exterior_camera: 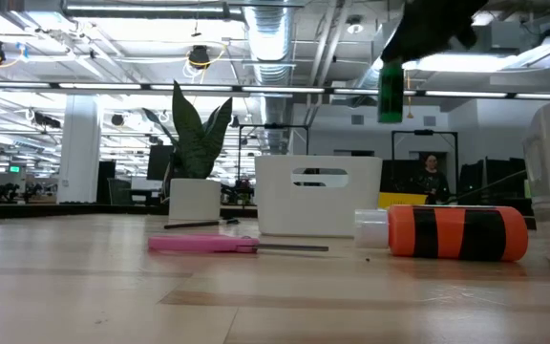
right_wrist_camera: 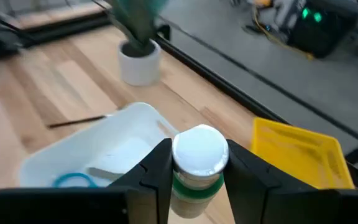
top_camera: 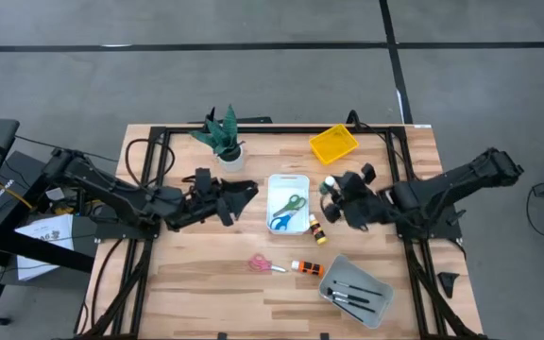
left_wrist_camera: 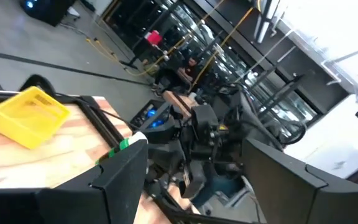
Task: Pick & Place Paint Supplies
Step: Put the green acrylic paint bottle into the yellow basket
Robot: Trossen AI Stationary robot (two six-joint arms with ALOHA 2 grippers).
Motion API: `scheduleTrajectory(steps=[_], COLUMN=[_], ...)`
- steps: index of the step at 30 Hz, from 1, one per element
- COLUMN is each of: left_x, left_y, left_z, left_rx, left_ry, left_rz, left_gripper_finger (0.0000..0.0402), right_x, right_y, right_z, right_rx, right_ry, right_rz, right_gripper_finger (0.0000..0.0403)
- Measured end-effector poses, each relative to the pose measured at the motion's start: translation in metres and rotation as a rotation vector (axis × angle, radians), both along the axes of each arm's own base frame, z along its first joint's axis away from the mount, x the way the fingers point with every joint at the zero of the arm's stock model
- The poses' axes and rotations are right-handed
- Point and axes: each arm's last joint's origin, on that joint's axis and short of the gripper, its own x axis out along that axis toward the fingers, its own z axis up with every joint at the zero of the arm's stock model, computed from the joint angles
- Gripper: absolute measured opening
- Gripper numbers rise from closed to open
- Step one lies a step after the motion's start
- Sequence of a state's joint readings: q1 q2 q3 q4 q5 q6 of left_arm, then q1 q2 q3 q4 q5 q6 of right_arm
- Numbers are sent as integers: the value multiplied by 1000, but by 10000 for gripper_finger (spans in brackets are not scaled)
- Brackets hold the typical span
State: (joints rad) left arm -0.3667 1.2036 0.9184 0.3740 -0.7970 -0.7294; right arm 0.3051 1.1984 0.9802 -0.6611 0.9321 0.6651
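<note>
The left gripper (top_camera: 244,194) is being held wide open and empty above the table, left of the white tray (top_camera: 287,181). Blue and green scissors (top_camera: 287,210) are lying in that tray; pink scissors (top_camera: 260,264) and an orange bottle (top_camera: 307,268) are lying nearer the front edge. The green bottle (right_wrist_camera: 194,168) is being gripped by the right gripper (right_wrist_camera: 197,163), lifted beside the tray.

Right fingers (right_wrist_camera: 225,165) clamped, left fingers (left_wrist_camera: 123,168) apart
</note>
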Motion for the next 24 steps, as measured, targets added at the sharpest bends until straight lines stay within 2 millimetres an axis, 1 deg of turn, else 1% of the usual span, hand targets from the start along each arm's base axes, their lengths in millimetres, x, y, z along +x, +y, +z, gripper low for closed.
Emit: scheduleTrajectory(steps=[3,5,8,10,15,18,21,24], left_x=[0,0,-4,-7,-17,-22,-25,-26], left_y=[5,9,16,21,25,26,27,27], left_z=[-6,-6,-5,-2,4,3,5,5], left_rx=[46,87,138,175,280,344,363,398], left_ry=[35,52,71,85,136,185,194,206], left_rz=[21,37,55,39,-49,-85,-86,-80], left_gripper_finger=[259,258,258,258,257,259,260,258], right_x=[7,12,17,17,4,-7,-19,-27], right_y=[-24,-41,-72,-95,-153,-181,-199,-210], right_z=[1,3,7,9,13,16,17,16], right_rx=[22,33,39,49,85,102,110,106], right_ry=[20,22,12,2,-45,-92,-106,-95], right_rz=[-34,-42,-53,-80,-178,-223,-277,-303], right_gripper_finger=[108,108,108,108,108,108,108,108])
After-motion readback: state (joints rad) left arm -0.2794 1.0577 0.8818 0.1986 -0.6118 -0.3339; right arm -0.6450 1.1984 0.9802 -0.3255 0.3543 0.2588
